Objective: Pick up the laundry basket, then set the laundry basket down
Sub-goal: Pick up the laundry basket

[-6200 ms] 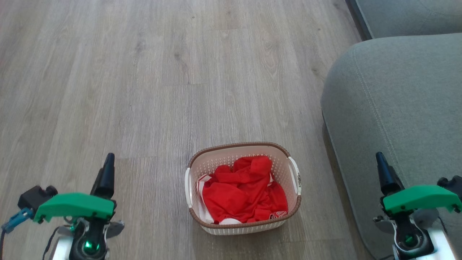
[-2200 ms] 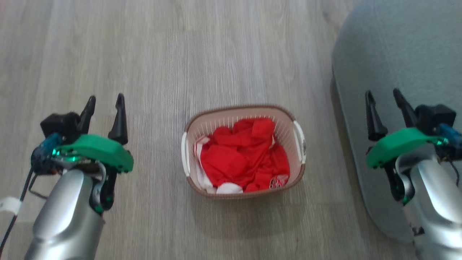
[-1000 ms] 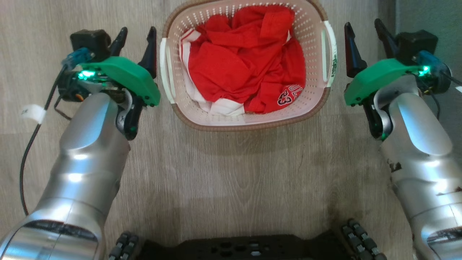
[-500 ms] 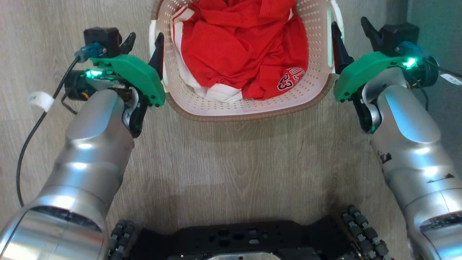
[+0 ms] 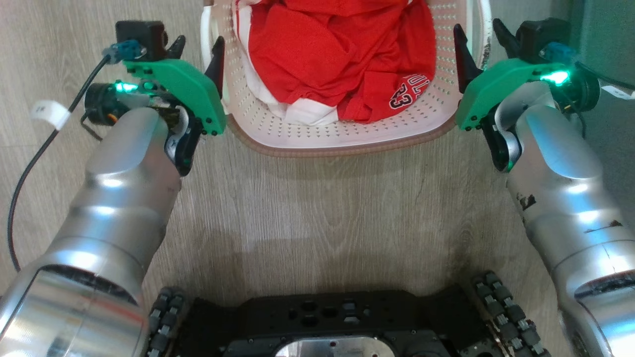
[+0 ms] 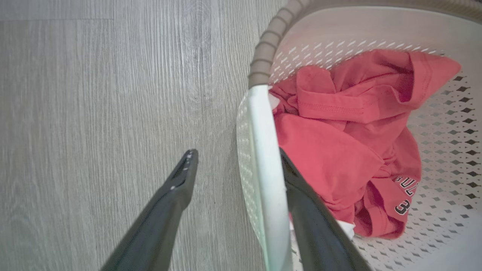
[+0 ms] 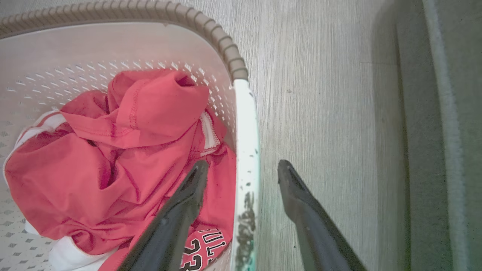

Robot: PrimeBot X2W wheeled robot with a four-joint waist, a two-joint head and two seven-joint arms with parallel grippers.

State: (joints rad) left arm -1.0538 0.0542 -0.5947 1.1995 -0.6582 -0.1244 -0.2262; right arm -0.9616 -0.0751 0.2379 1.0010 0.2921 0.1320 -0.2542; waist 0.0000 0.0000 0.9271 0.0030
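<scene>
The laundry basket, cream-white and perforated with a brown woven-look rim, stands upright between the two claws. Its white left handle lies between the spread fingers of the left claw, its right handle between those of the right claw; red clothing is heaped inside

I read "23" beneath partial letters "ULL", printed on the red garment, at its 4 o'clock in head view. The white cable tag is illegible.
</scene>
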